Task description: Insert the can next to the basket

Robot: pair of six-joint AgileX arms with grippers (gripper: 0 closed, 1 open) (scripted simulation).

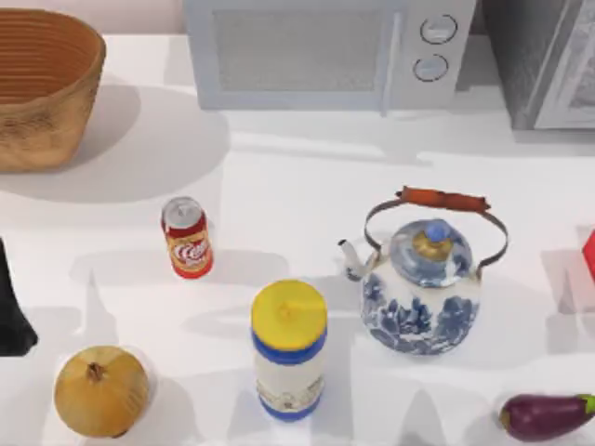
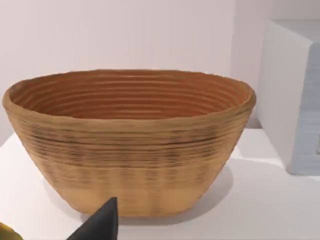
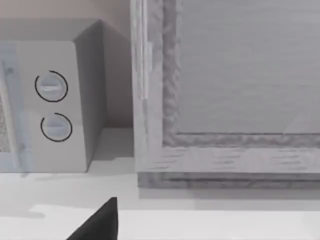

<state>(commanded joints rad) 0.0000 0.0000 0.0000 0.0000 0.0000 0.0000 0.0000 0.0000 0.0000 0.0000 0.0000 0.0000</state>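
One white swirl logo on the upright can (image 1: pixel 188 238), illegible.

Open bench (image 1: pixel 307 186) lies between the basket (image 1: pixel 42 88) at the far left and the can (image 1: pixel 188 238), with nothing standing in that stretch. The microwave (image 1: pixel 325 51) bounds the back edge. Near the can, the yellow-lidded jar (image 1: pixel 289 350), the onion (image 1: pixel 100 390) and the kettle (image 1: pixel 423 283) crowd the front and right approaches.
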